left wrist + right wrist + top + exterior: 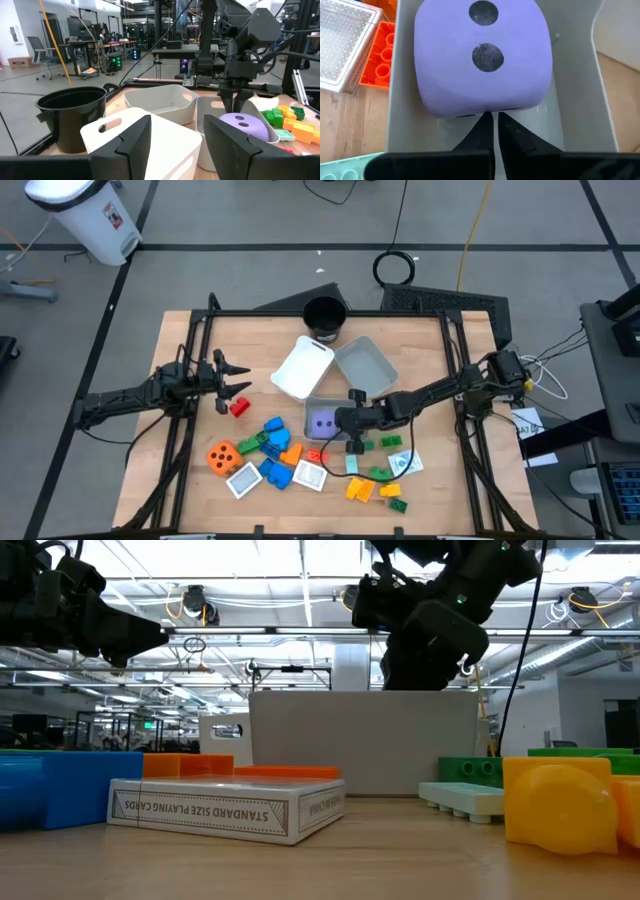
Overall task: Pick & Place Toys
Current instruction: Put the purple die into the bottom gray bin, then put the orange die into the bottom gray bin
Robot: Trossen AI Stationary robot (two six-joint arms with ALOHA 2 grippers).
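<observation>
Right gripper: fingers together, nothing between them, tips just beside the near face of the purple die. The die sits inside the grey tray, two dots up, directly ahead of the closed fingers. It is roughly cubic, so no long axis governs the approach.

In the high view the right gripper hangs over the grey tray near the desk's centre, with the purple die towards the left-arm side of it. The loose toys lie towards the desk's front edge; the closest, an orange block and a green block, sit just outside the tray. In my judgement the right arm is the nearer one for these.

Left gripper: fingers apart, empty, over the left half of the desk. A red block lies near it, the orange die further towards the front edge.

The right wrist view alone shows that the fingers hold nothing. The left wrist view shows the right gripper tilted, its fingers beside the die. The low view shows neither tray contents nor the right fingertips.
</observation>
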